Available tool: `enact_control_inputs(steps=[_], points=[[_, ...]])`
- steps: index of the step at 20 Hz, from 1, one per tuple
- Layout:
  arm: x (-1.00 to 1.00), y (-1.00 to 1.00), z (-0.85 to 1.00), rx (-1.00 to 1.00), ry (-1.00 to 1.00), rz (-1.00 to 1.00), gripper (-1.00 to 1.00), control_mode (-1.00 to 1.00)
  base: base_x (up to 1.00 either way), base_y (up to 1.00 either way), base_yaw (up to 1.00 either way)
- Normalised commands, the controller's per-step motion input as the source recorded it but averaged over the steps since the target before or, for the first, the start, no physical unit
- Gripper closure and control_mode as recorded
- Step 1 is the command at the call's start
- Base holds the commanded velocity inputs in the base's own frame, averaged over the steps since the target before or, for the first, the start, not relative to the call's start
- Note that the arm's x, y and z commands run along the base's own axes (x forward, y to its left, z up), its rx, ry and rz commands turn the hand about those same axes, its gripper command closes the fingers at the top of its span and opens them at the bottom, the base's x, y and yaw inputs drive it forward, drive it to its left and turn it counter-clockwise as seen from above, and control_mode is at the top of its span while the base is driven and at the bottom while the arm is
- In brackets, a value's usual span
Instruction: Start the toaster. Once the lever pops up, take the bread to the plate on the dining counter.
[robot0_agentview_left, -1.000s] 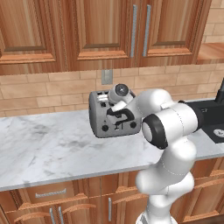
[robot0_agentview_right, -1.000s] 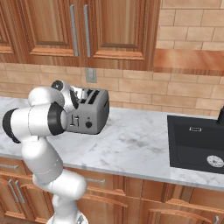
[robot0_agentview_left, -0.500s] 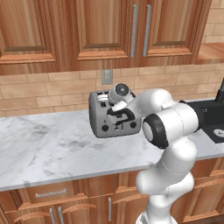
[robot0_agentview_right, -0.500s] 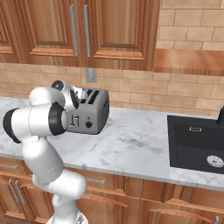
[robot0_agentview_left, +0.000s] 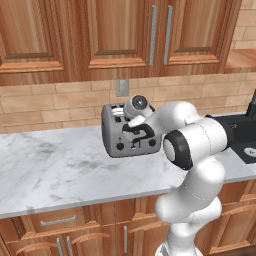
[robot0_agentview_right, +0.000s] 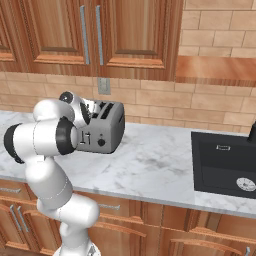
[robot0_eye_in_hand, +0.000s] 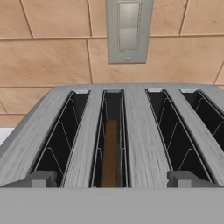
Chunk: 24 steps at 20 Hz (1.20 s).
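Hidden: the gripper (robot0_agentview_left: 136, 131) sat in front of the toaster (robot0_agentview_left: 116, 135), so its fingers were hard to pick out in the left base view; in the right base view the white arm (robot0_agentview_right: 47, 137) covered the toaster's near-left face. Plate and dining counter couldn't be placed from these views.
Jaws: apart, as wide as they went, nothing between them; two grey finger tips (robot0_eye_in_hand: 40, 179) showed at the near edge of the hand view, one each side of the slots.
Bread: thin brown slice (robot0_eye_in_hand: 110, 153) sunk low in the 2nd slot from left in the hand view, upright, top edge well below the slot mouth; other 3 slots dark w/ thin wire guides.
Toaster: boxy brushed silver-grey metal, 4 long black slots on top, black round knobs (robot0_agentview_right: 101, 142) on its front; levers too small to tell up or down. Stood on the marble worktop (robot0_agentview_left: 55, 170), near the far wall.
Wall: tan brick-pattern tiles, grey outlet plate (robot0_eye_in_hand: 127, 29) just behind the toaster, its top cut off by the frame.
Surroundings: wood cabinets (robot0_agentview_right: 125, 35) above and below; black sink (robot0_agentview_right: 225, 165) well apart to the right, cut off at the frame edge.
Open room: bare white-grey veined marble left of the toaster and between toaster and sink; near counter edge straight.
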Motion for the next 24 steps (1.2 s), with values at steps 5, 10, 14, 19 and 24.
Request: enact_control_inputs(steps=[5,10,14,19,24], points=[[0.00,0.00,0.00,0.00,0.00,0.00,-1.00,-1.00,0.00,0.00,0.00],[0.00,0.00,0.00,0.00,0.00,0.00,-1.00,-1.00,0.00,0.00,0.00],[0.00,0.00,0.00,0.00,0.00,0.00,-1.00,-1.00,0.00,0.00,0.00],[0.00,0.00,0.00,0.00,0.00,0.00,-1.00,-1.00,0.00,0.00,0.00],[0.00,0.00,0.00,0.00,0.00,0.00,-1.00,-1.00,0.00,0.00,0.00]])
